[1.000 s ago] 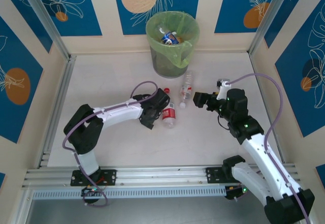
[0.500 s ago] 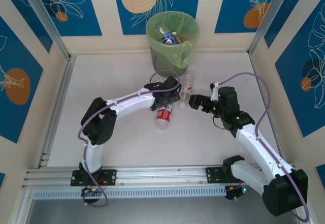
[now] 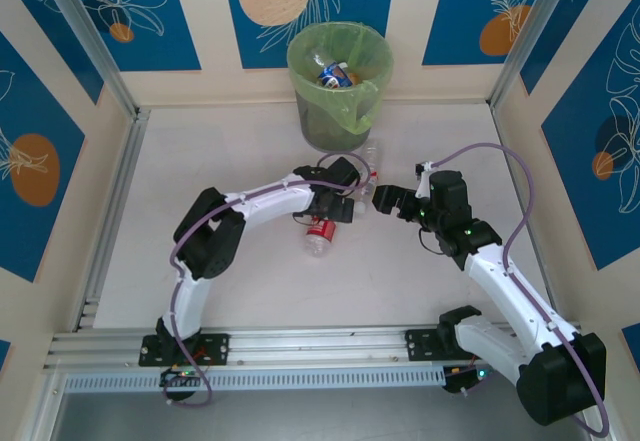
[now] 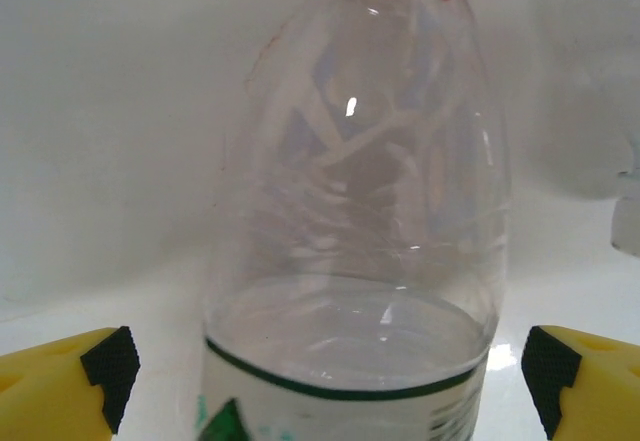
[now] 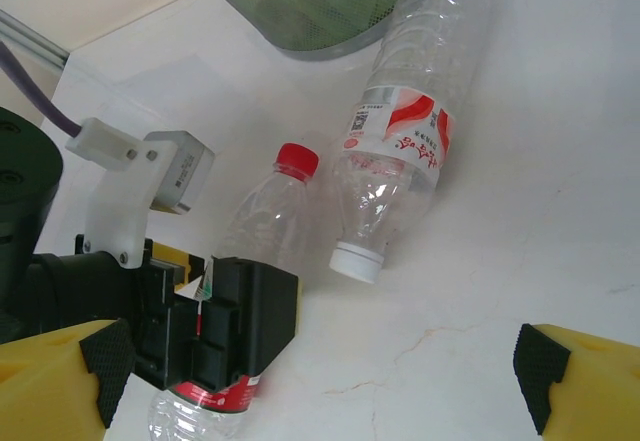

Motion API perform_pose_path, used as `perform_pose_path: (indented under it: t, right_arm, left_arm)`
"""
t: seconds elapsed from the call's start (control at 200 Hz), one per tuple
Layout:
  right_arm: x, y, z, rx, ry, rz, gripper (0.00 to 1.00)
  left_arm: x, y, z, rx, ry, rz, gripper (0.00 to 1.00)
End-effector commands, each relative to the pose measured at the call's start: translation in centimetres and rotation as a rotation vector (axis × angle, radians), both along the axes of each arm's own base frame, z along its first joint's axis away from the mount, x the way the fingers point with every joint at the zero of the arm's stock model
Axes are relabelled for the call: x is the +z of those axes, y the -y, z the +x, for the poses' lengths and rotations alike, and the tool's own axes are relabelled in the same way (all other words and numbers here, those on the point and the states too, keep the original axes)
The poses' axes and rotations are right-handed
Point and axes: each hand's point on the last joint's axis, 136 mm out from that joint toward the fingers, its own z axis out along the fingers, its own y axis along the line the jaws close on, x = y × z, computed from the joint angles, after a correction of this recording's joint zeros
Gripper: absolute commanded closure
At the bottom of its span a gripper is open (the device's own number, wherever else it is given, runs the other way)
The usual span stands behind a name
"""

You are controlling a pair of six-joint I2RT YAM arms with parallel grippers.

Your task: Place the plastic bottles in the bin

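From above: the bin point(image 3: 340, 71) stands at the middle of the table's point(image 3: 200, 161) far edge, and at least one blue-labelled bottle point(image 3: 335, 76) is already in its green bag; how many more lie under it I can't quite make out. Two bottles are not yet binned, both lying on the table just in front of the bin: the red-capped bottle point(image 3: 318, 233) and the white-capped bottle point(image 3: 370, 166). The left gripper point(image 3: 335, 206) is over the first, and the right gripper point(image 3: 378, 201) sits just beside the second.

Left wrist: yellow fingertips point(image 4: 60, 381) are spread wide either side of the red-capped bottle, with nothing pinched.

Right wrist: the jaws are wide apart too, holding nothing, and the white-capped bottle lies ahead with its base by the bin's wall.

My call: partly done, with two pick-ups to go.
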Motion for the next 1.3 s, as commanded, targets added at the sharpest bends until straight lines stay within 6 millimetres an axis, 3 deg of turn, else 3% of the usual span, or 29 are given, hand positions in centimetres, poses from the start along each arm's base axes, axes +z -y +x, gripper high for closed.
perform_pose_path:
  t: [0.0,0.3,0.615,0.9,1.065,1.295]
  right_arm:
    - [-0.2,0.2,0.4,-0.022,-0.01,0.006,0.0]
    - [-0.5,0.1,0.8,-0.03,-0.034,0.005,0.0]
    - [-0.2,0.1,1.6,-0.046,-0.048,0.006,0.0]
    - [0.6,-0.2,2.9,-0.058,-0.042,0.013,0.0]
    - [0.7,-0.6,3.5,-0.057,-0.053,0.023,0.0]
    - [1.6,-1.1,4.1,-0.059,-0.04,0.058,0.0]
  left_arm:
    - [-1.1,0.2,-0.6,-0.088,-0.03,0.06,0.01]
    - [-2.4,-0.1,-1.0,-0.154,-0.042,0.126,0.16]
    - [-0.7,1.6,-0.5,-0.219,0.004,0.051,0.41]
    - [1.2,2.3,-0.3,-0.262,0.031,0.008,0.43]
    - [3.7,2.3,0.0,-0.268,0.06,-0.042,0.43]
    - [10.8,2.0,1.5,-0.246,0.197,-0.166,0.43]
